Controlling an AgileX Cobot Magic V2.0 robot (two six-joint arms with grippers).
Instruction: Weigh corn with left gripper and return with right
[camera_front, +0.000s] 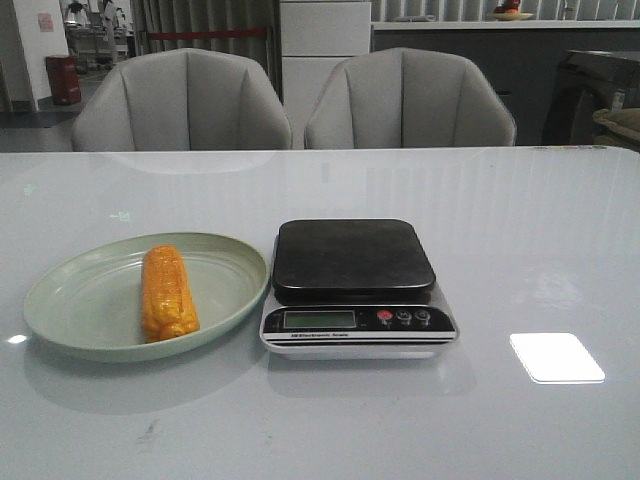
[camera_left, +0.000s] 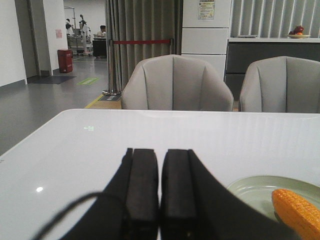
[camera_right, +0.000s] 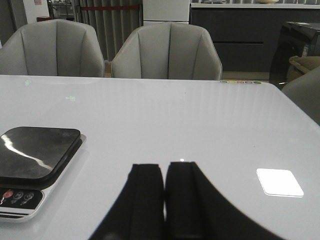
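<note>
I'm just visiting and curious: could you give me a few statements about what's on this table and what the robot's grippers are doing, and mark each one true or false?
1. The corn lies on the green plate. True.
2. The scale has the corn on its platform. False: the platform is bare.
3. The left gripper is shut and holds nothing. True.
4. The right gripper is gripping the corn. False: it is shut and empty.
5. The plate sits right of the scale. False: it sits left.
</note>
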